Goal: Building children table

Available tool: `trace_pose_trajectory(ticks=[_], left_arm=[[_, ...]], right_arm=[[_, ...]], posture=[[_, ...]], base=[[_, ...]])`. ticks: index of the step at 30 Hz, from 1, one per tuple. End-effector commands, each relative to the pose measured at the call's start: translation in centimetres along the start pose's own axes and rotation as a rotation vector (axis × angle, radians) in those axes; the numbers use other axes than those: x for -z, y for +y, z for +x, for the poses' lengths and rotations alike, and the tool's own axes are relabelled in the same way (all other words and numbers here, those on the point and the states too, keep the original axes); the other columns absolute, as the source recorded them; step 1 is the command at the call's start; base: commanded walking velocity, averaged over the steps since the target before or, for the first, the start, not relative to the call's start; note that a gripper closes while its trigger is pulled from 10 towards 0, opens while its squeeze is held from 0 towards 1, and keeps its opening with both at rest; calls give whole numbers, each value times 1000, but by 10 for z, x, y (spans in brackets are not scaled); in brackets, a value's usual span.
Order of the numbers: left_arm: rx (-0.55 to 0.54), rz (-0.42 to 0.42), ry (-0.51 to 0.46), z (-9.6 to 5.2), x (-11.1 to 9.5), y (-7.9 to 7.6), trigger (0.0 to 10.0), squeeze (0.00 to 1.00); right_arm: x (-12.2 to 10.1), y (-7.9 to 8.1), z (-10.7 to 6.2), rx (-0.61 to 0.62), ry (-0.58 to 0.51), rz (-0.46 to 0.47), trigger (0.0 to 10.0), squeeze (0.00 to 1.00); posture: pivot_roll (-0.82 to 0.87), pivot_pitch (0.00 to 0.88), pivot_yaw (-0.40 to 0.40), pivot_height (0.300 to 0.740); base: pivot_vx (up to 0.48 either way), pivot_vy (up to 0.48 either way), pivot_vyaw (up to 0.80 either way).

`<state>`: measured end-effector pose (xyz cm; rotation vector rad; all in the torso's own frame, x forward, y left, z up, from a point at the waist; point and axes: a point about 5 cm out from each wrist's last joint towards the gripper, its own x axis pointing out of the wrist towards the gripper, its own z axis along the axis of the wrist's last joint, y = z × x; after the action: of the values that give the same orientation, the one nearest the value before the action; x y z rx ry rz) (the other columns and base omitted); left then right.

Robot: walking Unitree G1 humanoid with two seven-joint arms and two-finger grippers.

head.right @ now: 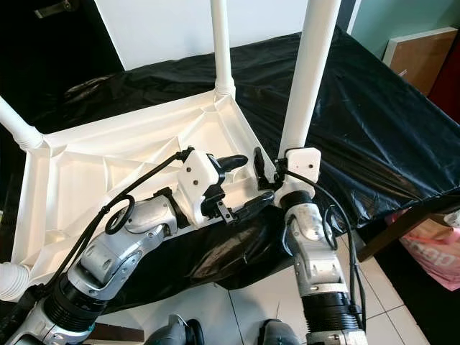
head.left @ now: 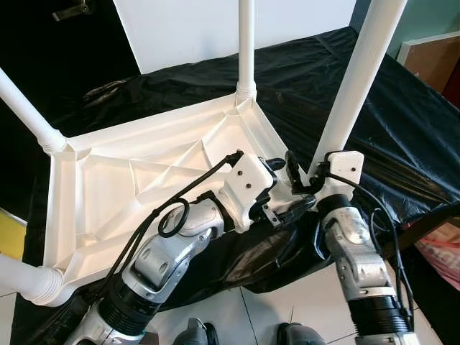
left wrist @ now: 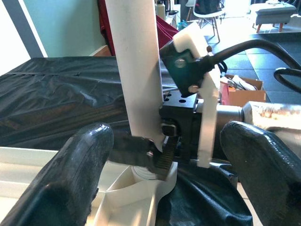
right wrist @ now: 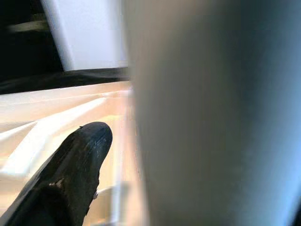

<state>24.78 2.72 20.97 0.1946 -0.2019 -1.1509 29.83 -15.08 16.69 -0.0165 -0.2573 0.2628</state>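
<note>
Right hand (head.right: 267,175) open at smooth white tubular leg (head.right: 309,79); tabletop (head.right: 108,154) ribbed.

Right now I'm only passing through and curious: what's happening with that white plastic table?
The small white plastic table top lies upside down on a black plastic sheet. Three white tube legs stand in its corners, and the robot is working on the fourth white tube leg at the near corner. The right gripper is open at that leg's base. The left gripper sits open beside the same corner socket, not gripping anything.

Leg (right wrist: 211,113) — blurred, cut off
</note>
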Motion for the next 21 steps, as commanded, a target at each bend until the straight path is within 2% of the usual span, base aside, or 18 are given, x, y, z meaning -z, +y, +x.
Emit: trace_pose_trajectory(ticks=[1,5,7,9,16,17,20,21], left_arm=[[61,10,2,-1,-1,-1,10000,0],[63,11,3,-1,-1,-1,10000,0],[65,10,3,-1,-1,-1,10000,0],[67,11,3,0,-1,0,10000,0],[69,11,3,0,-1,0,10000,0],[76,10,6,0,0,-1,10000,0],[79,8,8,0,0,-1,10000,0],[82,8,11,0,1,-2,10000,0]], right_arm=[[0,0,-1,-92,-1,12,10000,0],[0,-4,-2,-136,5,8,10000,0],[1,-9,-2,-184,15,4,10000,0],[1,-20,-2,-267,41,-20,10000,0],[1,-30,-1,-352,80,-43,10000,0],[4,-36,0,-413,126,-64,9882,0],[5,-38,1,-432,141,-71,9882,0],[6,-40,1,-445,151,-78,6157,0]], posture=[[-58,102,54,740],[-60,100,54,740],[-59,97,52,740],[-58,95,54,740],[-58,93,56,740],[-60,92,58,740],[-60,92,58,740],[-59,91,57,740]], base=[[0,0,0],[0,0,0],[0,0,0],[0,0,0],[0,0,0],[0,0,0],[0,0,0],[0,0,0]])
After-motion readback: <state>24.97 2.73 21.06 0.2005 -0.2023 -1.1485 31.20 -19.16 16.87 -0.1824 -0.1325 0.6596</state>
